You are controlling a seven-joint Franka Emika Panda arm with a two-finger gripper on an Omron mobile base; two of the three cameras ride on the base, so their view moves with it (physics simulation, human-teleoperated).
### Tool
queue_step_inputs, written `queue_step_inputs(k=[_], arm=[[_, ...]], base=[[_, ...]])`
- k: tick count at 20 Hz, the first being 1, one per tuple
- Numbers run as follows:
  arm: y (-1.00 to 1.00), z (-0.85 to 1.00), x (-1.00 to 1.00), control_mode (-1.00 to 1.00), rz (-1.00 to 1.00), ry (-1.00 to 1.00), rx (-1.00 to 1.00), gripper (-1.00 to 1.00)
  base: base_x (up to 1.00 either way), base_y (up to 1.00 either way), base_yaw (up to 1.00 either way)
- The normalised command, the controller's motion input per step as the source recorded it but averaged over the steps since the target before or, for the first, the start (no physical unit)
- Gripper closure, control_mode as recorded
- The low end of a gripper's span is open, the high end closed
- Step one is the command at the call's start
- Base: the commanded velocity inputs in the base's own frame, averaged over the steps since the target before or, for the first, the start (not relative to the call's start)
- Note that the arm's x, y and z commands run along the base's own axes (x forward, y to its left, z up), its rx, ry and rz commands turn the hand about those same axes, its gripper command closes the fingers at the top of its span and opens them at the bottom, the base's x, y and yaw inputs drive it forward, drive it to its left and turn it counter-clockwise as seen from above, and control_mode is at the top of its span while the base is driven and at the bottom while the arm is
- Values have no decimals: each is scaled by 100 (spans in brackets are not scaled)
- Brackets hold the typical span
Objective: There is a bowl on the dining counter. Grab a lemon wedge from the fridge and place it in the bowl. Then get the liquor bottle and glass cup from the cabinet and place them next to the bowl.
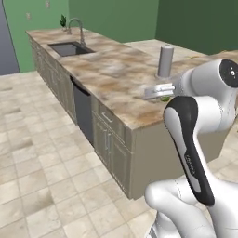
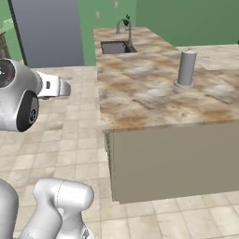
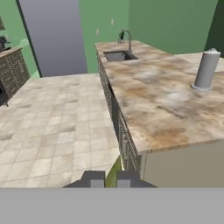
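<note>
While the long counter (image 3: 166,113) with its sink (image 3: 117,55) lay ahead, the gripper (image 3: 111,179) was clamped on a yellow-green lemon wedge (image 3: 114,173). Carrying it looked like the step; next it needed the bowl.

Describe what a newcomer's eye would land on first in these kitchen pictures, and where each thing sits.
The long marbled counter dominates, with a sink and curved tap at its far end. A tall grey cylinder stands upright nearer its right side. Low in the hand view, the hand is shut on a yellow-green lemon wedge.
</note>
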Motion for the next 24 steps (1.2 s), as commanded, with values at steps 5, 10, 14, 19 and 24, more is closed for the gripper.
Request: queue_step_inputs(k=[5, 10, 14, 19, 24], arm=[[0, 0, 0, 100, 0, 0, 0, 100], [0, 0, 0, 100, 0, 0, 0, 100], [0, 0, 0, 100, 0, 0, 0, 100], [0, 0, 0, 100, 0, 0, 0, 100], [0, 0, 0, 100, 0, 0, 0, 100]], base=[[0, -100, -3], [0, -100, -5], [0, -100, -8], [0, -100, -8], [0, -100, -6]])
